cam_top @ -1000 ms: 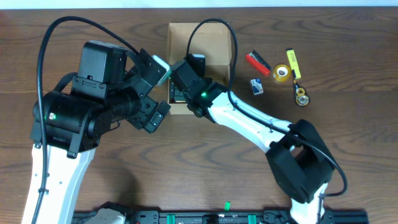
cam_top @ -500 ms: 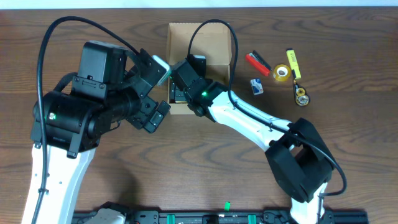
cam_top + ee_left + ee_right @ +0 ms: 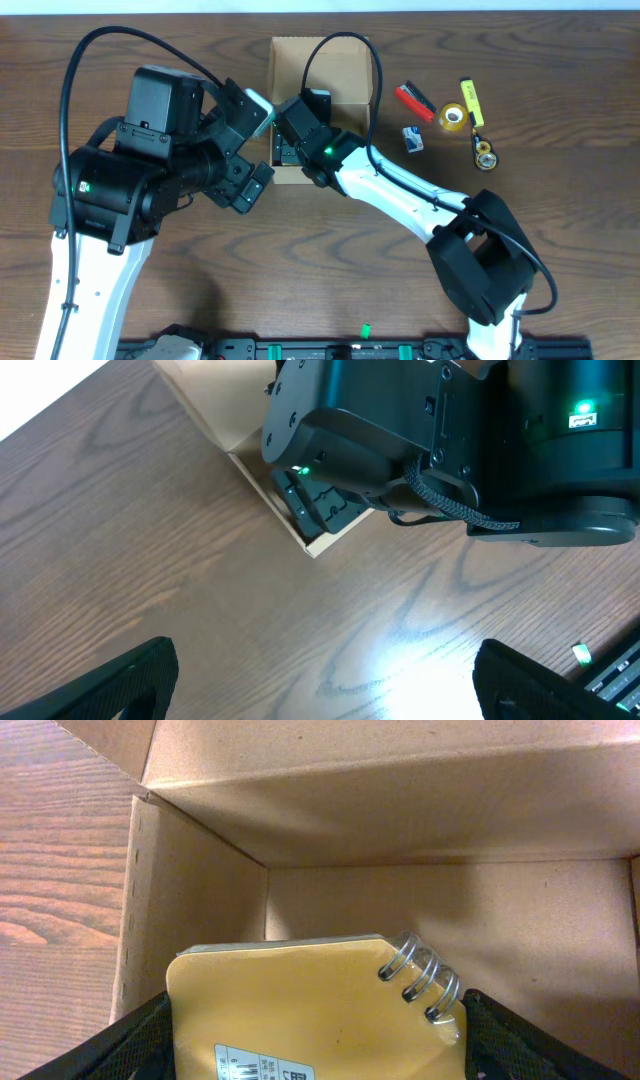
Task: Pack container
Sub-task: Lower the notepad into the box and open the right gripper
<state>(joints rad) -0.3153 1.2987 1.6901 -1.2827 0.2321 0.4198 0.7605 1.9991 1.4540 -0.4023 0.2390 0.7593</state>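
My left claw (image 3: 335,688) spread wide, empty, beside box (image 3: 330,62) corner, likely on standby; box far centre, lid back; my right claw (image 3: 320,1055) inside, clamped on notepad (image 3: 285,995) for deposit; tape (image 3: 452,117) unpacked.

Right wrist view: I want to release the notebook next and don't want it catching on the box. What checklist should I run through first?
1. Spiral notebook sits between the fingers of the right end effector: ok.
2. Notebook is over the container interior, inside its walls and not across the rim: ok.
3. Flap lid is folded back, leaving the opening free: ok.
4. Container floor directly under the notebook is free of other items: cannot tell, the notebook hides it.
5. Left end effector is open, over the table outside the container: ok.
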